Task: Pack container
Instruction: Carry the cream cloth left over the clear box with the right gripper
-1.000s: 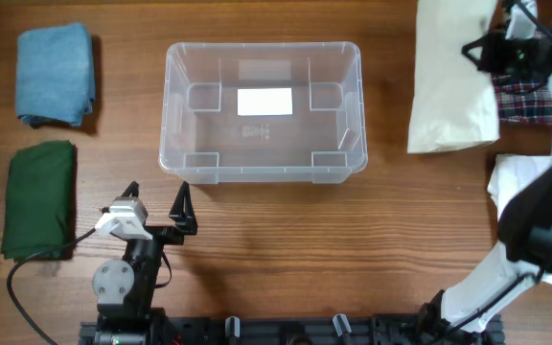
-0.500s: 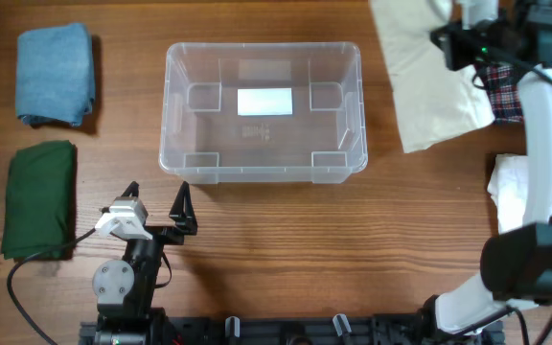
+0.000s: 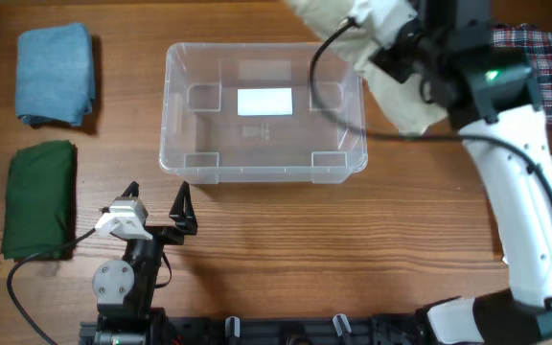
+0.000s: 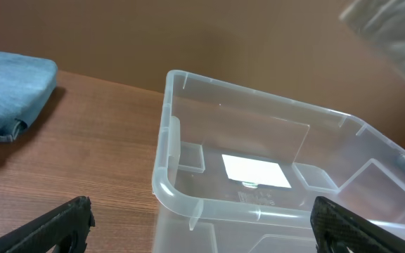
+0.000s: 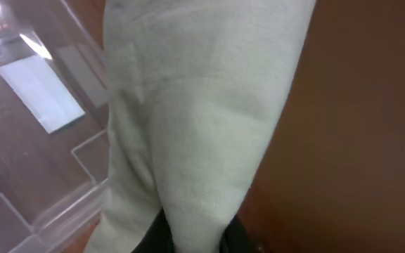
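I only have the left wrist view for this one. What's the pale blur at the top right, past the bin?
Observer: A cream cloth, pinched in the right gripper. From overhead it overlaps the far right corner of the container.
Reviewer: Any cloths besides the blue one?
Observer: A folded green cloth lies left of the container, nearer the robot than the blue cloth.
Reviewer: And on the right side?
Observer: A plaid cloth lies at the far right, beside the right arm.
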Robot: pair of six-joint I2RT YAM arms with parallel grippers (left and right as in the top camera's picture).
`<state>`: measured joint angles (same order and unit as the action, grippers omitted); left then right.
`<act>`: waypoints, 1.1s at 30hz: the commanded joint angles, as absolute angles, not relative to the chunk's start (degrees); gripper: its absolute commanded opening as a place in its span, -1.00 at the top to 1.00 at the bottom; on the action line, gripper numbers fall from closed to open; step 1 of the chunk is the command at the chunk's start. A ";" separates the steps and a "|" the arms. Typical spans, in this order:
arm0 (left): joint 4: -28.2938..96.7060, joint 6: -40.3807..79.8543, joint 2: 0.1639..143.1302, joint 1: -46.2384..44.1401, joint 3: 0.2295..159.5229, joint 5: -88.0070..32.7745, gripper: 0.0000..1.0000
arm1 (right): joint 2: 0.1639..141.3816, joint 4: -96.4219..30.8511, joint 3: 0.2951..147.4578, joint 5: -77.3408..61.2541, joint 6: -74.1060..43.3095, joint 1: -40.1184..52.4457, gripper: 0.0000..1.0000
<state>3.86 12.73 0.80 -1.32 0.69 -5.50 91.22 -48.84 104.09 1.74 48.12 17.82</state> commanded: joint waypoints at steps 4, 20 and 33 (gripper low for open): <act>3.92 12.43 0.43 -0.89 0.34 -5.74 -1.00 | 88.79 -48.10 105.73 3.73 58.57 29.43 0.91; 3.92 12.43 0.43 -0.89 0.34 -5.74 -0.99 | 97.76 -48.58 105.65 -6.37 70.50 36.95 0.91; 3.92 12.40 0.43 -0.89 0.34 -5.74 -1.00 | 103.70 -48.03 105.62 -9.89 70.46 36.95 0.91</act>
